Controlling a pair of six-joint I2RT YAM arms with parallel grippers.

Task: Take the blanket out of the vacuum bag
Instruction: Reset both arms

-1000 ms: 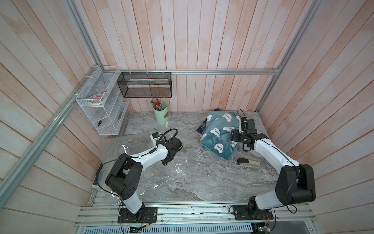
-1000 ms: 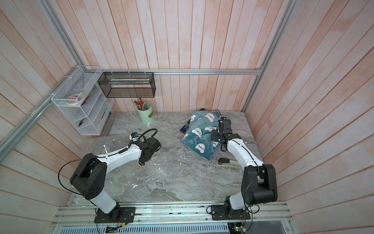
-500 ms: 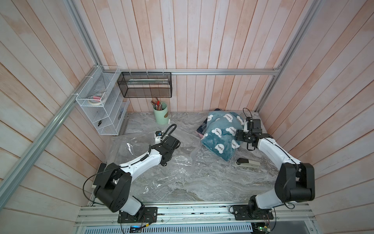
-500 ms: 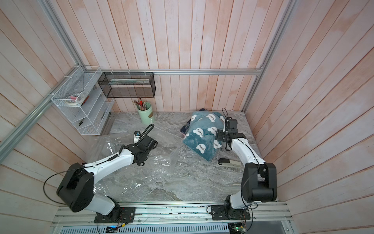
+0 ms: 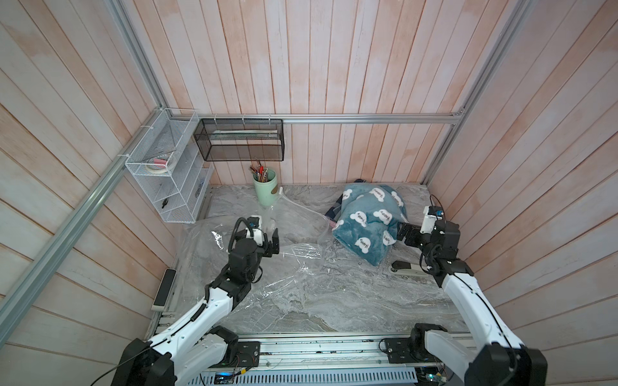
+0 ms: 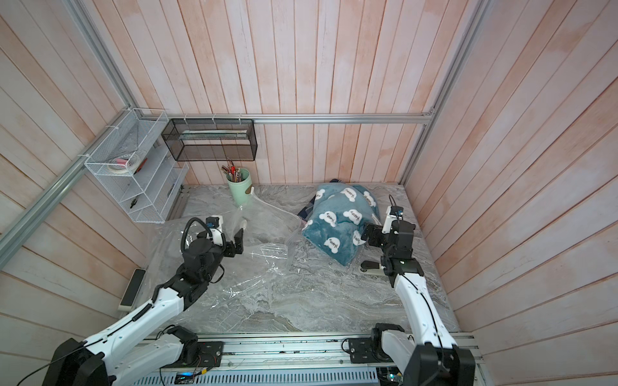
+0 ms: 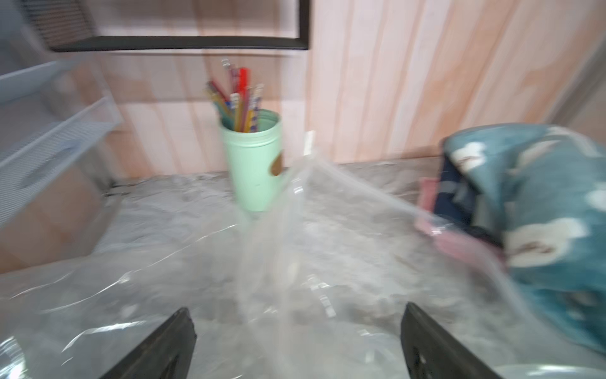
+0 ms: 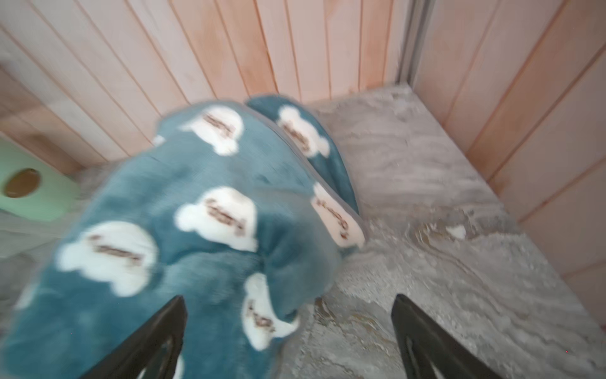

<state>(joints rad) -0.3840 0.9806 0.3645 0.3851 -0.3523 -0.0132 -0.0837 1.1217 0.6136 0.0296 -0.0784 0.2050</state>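
Observation:
The blanket (image 5: 366,222) (image 6: 339,220), teal with white bear prints, lies bunched at the back right of the table. The vacuum bag (image 5: 294,264) (image 6: 264,264) is crinkly clear plastic spread flat over the table's left and middle, and its raised edge reaches the blanket's left side. My left gripper (image 5: 271,245) (image 6: 235,246) hovers open over the bag, with only plastic (image 7: 262,262) below its spread fingers (image 7: 177,341). My right gripper (image 5: 403,234) (image 6: 368,235) stands open at the blanket's right edge. Nothing lies between its fingers (image 8: 413,328).
A green cup (image 5: 266,190) of pens stands at the back wall. A white wire rack (image 5: 167,187) and a black mesh basket (image 5: 239,140) hang at the back left. A stapler (image 5: 406,267) lies in front of the blanket, and dark and pink textiles (image 5: 334,212) behind it.
My left gripper has gone from shut to wide open, letting go of the bag plastic. My right gripper has opened wider and drawn back a little from the blanket.

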